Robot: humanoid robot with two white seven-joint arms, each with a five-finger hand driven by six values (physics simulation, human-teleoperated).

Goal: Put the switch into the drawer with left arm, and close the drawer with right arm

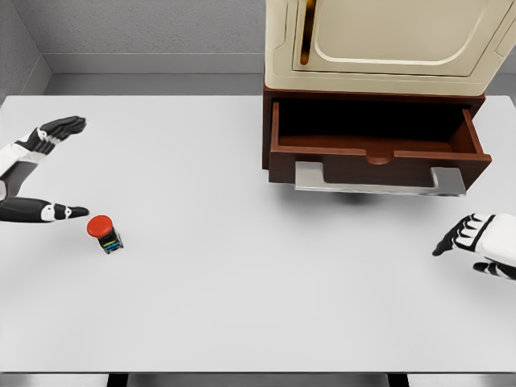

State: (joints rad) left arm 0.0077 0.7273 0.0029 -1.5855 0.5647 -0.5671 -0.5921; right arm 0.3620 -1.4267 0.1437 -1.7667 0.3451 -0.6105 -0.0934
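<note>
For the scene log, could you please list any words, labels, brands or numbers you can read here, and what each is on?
None can be read.
Switch: red cap, no lettering visible; small coloured base too small to tell.
Drawer and cream cabinet: no markings.

Switch (105,232): small, with a round red button cap on a dark body showing blue-green detail on its side. Tipped over, cap pointing toward 10 o'clock. Lies on the white table at about 8 o'clock from centre.

Drawer (377,151): dark brown wood, grey bar handle across its front. Pulled open, interior dark. Located at about 1 o'clock, well apart from the switch.
</note>
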